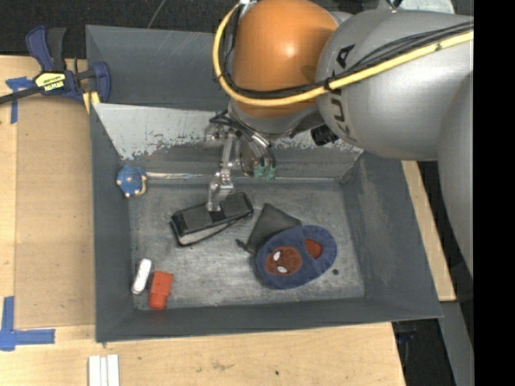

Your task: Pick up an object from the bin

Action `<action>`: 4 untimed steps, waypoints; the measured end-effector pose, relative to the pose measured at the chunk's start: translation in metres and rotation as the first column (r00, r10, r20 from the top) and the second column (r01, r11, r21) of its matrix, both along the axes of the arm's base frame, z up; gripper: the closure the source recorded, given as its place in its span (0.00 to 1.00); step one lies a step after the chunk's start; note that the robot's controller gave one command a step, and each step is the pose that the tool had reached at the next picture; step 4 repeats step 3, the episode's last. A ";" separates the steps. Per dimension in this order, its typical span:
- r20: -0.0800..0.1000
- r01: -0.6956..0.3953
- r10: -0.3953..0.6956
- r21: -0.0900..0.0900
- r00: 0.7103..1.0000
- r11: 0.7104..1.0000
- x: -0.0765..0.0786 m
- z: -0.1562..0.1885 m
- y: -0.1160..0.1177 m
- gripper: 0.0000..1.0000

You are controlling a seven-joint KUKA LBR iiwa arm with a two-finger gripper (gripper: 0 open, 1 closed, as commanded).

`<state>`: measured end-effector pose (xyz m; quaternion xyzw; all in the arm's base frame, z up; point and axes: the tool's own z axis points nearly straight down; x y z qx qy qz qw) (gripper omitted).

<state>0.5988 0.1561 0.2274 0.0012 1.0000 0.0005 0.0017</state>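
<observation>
While the pincer (219, 200) hangs at the far edge of the stapler (211, 218), you cannot tell from this angle how far it is open, or whether it has hold of anything. The stapler is a black tool lying near the middle of the bin (105, 256), its long side running from lower left to upper right. Expect it to be stiff, fairly light and probably smooth, so it may skid on the metal floor or slip out of a shallow grip. Your best hold is likely across its narrow width, near the middle of its length, so that it lifts level. Since it lies flat, you would have to go right down to the floor to get round its edges. A dark flap (272, 219) lies just beside its right end, with a soft blue plush (294, 257) beyond. A blue ball (130, 180), a white tube (142, 274) and a red block (160, 289) are on the left, the last two close together.
</observation>
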 end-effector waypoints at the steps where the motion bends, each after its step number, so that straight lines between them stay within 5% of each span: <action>1: -0.009 -0.081 0.081 -0.003 0.997 0.997 -0.015 -0.143 -0.039 0.00; 2: -0.004 -0.082 0.082 -0.001 0.997 0.997 -0.013 -0.139 -0.037 1.00; 3: 0.001 -0.106 0.106 -0.002 0.994 0.994 -0.006 0.033 -0.033 1.00; 4: 0.001 -0.106 0.106 -0.002 0.994 0.994 -0.006 0.033 -0.033 1.00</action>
